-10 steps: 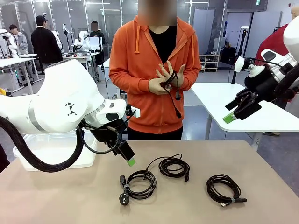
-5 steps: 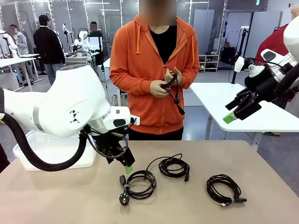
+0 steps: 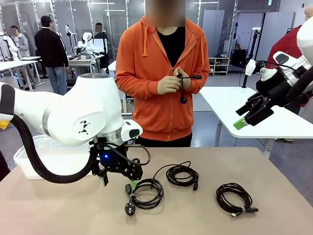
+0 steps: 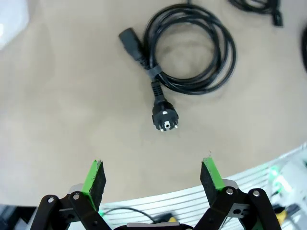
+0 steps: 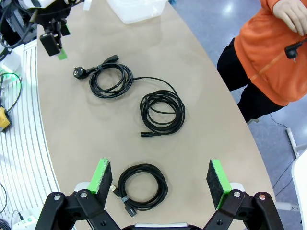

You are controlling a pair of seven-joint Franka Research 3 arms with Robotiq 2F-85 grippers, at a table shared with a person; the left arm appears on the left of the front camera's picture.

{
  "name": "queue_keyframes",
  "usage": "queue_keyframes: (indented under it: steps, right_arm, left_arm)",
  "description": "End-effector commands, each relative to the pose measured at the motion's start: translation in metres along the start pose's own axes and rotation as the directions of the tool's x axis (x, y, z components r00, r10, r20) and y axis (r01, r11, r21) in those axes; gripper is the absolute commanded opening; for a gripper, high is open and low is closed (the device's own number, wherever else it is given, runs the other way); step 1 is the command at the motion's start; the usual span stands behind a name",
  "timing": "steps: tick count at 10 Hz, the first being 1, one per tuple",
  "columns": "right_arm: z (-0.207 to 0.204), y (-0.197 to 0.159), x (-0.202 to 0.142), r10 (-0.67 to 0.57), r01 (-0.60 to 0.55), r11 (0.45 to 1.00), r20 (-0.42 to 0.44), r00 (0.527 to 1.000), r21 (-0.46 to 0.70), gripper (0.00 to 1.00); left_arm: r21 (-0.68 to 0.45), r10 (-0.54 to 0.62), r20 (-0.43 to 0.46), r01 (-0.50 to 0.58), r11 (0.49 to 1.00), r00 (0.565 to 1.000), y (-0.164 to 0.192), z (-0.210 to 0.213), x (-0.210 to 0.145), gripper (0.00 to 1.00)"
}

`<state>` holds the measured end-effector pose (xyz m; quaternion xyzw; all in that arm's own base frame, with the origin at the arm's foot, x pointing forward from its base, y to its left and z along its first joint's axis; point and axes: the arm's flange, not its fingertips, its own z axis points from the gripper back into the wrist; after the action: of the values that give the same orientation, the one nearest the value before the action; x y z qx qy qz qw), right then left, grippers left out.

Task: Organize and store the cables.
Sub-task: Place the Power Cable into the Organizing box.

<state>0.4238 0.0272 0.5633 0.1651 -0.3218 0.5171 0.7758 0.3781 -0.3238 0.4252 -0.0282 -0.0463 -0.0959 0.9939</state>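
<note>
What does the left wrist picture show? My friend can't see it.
A black cable wound in a loose coil lies on a tan table, with its round plug sticking out toward the camera. At the bottom edge, the left gripper has its green-tipped jaws open and empty, short of the plug.

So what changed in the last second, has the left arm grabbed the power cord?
Not yet. The left gripper dropped toward the table, open, above the power cord, touching nothing. The person's hands closed around the cable they are winding. The right gripper, raised and open, the power cord and the two other coils stayed put.
</note>
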Motion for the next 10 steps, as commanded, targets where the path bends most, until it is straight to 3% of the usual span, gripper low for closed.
queue_keyframes:
  steps: [1, 2, 5, 10]
  right_arm:
    - [0.000, 0.001, -0.001, 0.000, 0.000, 1.000, 0.000, 1.000, 0.000, 1.00]
    - [0.000, 0.001, -0.001, 0.000, 0.000, 1.000, 0.000, 1.000, 0.000, 1.00]
    - [0.000, 0.001, -0.001, 0.000, 0.000, 1.000, 0.000, 1.000, 0.000, 1.00]
    - [0.000, 0.001, -0.001, 0.000, 0.000, 1.000, 0.000, 1.000, 0.000, 1.00]
  left_arm:
    - [0.014, 0.183, -0.035, -0.183, 0.983, 0.982, -0.011, -0.016, 0.020, 1.00]
    - [-0.009, 0.264, 0.008, -0.264, 0.965, 0.965, -0.009, -0.026, 0.028, 1.00]
    - [-0.007, 0.376, -0.031, -0.377, 0.926, 0.926, -0.006, -0.048, 0.052, 1.00]
    - [0.034, 0.389, -0.023, -0.388, 0.921, 0.921, -0.012, -0.094, 0.074, 1.00]
